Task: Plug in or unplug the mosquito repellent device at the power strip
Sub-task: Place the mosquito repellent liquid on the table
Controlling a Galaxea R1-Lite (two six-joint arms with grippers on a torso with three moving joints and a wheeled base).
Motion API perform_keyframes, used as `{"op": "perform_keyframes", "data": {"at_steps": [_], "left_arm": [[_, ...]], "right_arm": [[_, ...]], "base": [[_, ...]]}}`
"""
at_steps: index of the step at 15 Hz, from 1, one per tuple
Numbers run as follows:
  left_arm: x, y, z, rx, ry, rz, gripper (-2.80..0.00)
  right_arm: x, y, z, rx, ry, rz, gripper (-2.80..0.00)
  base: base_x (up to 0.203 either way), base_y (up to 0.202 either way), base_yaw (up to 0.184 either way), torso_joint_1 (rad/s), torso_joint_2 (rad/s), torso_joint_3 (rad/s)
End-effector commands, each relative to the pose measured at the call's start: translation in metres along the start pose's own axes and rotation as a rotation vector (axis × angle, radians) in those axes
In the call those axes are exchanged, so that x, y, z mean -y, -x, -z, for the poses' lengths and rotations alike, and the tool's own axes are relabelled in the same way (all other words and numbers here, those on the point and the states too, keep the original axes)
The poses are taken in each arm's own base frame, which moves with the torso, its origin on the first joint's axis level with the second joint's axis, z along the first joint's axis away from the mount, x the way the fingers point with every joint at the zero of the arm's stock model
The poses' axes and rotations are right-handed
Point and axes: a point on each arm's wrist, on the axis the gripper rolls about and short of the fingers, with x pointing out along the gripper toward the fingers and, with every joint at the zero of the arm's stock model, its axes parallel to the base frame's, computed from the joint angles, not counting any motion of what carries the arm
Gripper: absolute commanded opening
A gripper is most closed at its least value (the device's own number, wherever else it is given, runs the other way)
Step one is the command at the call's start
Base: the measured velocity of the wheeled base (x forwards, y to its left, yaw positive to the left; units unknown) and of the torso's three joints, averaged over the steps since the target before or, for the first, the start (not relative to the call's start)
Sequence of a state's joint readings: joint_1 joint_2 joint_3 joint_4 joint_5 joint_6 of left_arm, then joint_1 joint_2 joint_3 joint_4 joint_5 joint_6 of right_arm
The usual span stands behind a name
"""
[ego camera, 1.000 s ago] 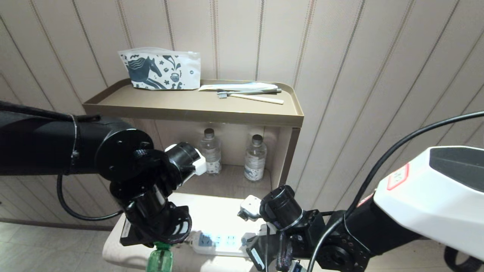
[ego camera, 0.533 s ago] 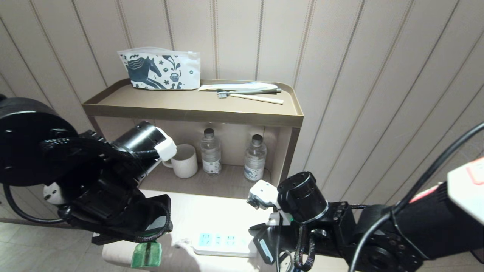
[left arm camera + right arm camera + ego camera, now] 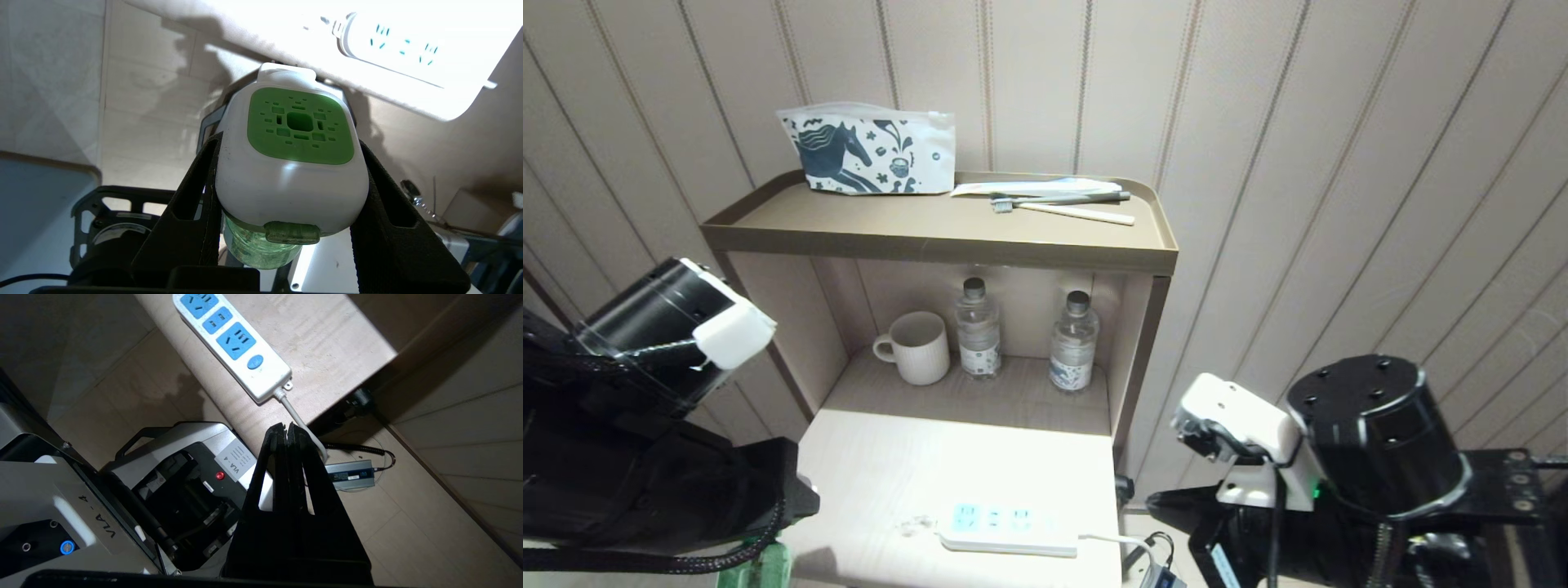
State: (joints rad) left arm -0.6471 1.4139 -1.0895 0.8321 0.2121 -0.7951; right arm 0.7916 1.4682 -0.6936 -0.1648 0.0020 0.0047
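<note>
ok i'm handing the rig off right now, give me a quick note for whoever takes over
Left gripper: shut on the mosquito repellent device, clamped on the sides of its white-and-green head, held off the near left corner of the table.
Right gripper: shut, holding nothing, off the table's right edge near the white cable.
Power strip: flat near the table's front edge, all sockets free.
Done: device is unplugged and in hand.
Left: set it down, or plug it back in if that is the goal.
</note>
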Motion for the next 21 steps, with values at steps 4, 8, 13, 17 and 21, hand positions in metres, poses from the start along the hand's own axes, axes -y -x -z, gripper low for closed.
{"op": "perform_keyframes", "data": {"at_steps": [4, 8, 13, 17, 21], "left_arm": [[-0.068, 0.056, 0.015, 0.221, 0.136, 0.003, -2.80], [-0.096, 0.080, 0.030, 0.364, 0.143, -0.046, -2.80], [-0.101, 0.085, 0.040, 0.396, 0.144, -0.032, -2.80], [-0.102, 0.080, 0.041, 0.399, 0.143, -0.030, -2.80], [-0.099, 0.072, 0.036, 0.424, 0.139, -0.017, -2.80]], "right_arm": [[0.012, 0.163, 0.011, 0.263, -0.065, 0.246, -2.80], [0.007, 0.239, 0.071, 0.301, -0.267, 0.810, -2.80], [-0.023, 0.238, 0.140, 0.391, -0.348, 0.894, -2.80], [-0.010, 0.210, 0.156, 0.357, -0.408, 1.183, -2.80], [-0.012, 0.199, 0.170, 0.396, -0.432, 1.375, -2.80]], "base": [[0.000, 0.000, 0.000, 0.000, 0.00, 0.000], [0.000, 0.000, 0.000, 0.000, 0.00, 0.000], [0.000, 0.000, 0.000, 0.000, 0.00, 0.000], [0.000, 0.000, 0.000, 0.000, 0.00, 0.000], [0.000, 0.000, 0.000, 0.000, 0.00, 0.000]]}}
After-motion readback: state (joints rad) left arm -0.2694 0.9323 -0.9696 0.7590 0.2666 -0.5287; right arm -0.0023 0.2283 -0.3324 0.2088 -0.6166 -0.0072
